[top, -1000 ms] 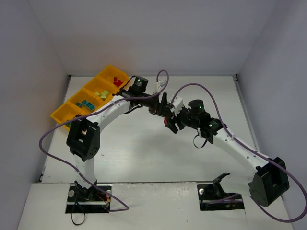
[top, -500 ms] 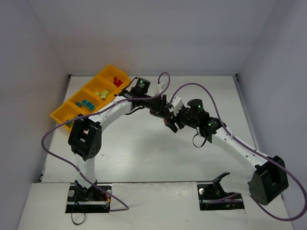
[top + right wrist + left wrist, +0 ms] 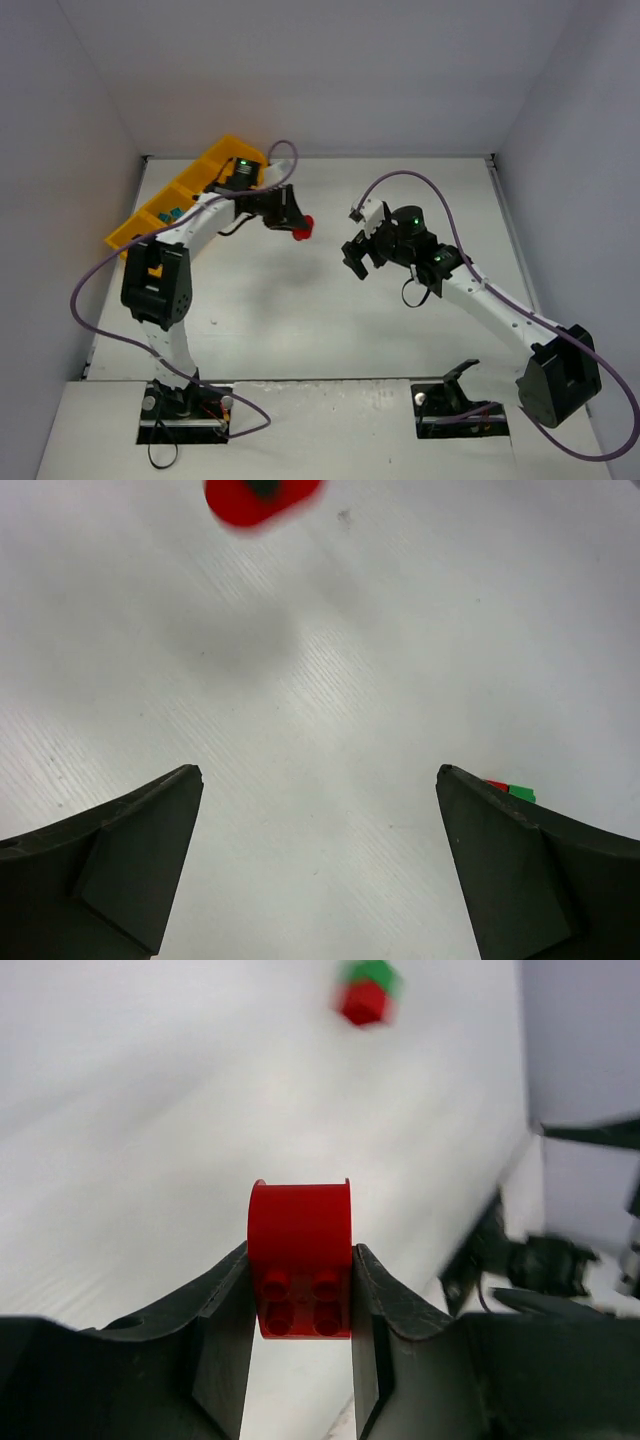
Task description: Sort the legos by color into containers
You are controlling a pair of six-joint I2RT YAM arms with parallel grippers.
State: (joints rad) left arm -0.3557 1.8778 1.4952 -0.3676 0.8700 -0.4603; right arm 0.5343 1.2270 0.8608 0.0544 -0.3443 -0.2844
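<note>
Smooth red plastic brick (image 3: pixel 300 1258), matt white table (image 3: pixel 130 1110)

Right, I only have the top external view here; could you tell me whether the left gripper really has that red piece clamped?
Observer: Yes. The left wrist view shows the left gripper shut on the red half-round brick, studs facing the camera.
Operator: Thank you. Is the right gripper carrying anything?
Observer: No. The right gripper is wide open, with only table between its jaws.
Operator: Are any bricks lying near it?
Observer: A red-and-green stack peeks out beside one of its jaws.
</note>
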